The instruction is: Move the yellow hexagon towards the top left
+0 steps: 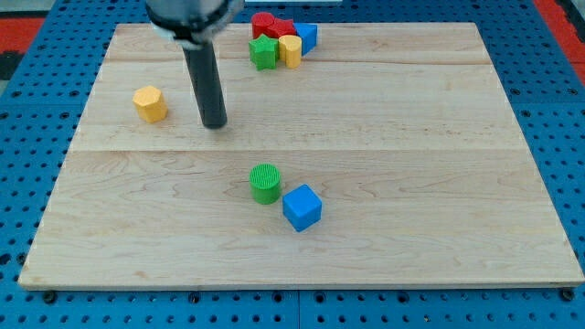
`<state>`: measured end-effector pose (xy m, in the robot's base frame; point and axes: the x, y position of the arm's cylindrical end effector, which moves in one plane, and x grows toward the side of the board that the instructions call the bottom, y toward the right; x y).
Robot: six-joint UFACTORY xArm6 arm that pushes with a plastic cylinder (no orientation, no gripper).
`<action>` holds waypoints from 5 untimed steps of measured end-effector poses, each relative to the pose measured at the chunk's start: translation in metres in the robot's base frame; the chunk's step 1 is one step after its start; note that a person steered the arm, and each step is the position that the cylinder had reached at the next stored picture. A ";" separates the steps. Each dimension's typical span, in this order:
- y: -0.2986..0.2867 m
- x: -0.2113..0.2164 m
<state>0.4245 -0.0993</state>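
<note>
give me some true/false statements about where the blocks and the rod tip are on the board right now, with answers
1. My tip sits to the view's right of the yellow hexagon, with a gap between them. True.
2. The green cylinder is in the cluster at the view's top. False: it stands low of the board's middle, next to the blue cube.
3. The green star lies in the top cluster beside a second yellow block. True.
4. The yellow hexagon is touching the red block. False: the hexagon stands alone at the view's left; the red block is in the top cluster.
5. My tip is pressing on the blue cube. False: the cube is far lower, toward the view's right.
</note>
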 end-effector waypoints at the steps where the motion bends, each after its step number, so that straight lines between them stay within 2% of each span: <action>1: -0.047 0.006; 2: -0.104 -0.054; 3: -0.122 -0.073; 4: -0.105 -0.044; 5: -0.130 -0.069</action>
<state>0.3552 -0.2293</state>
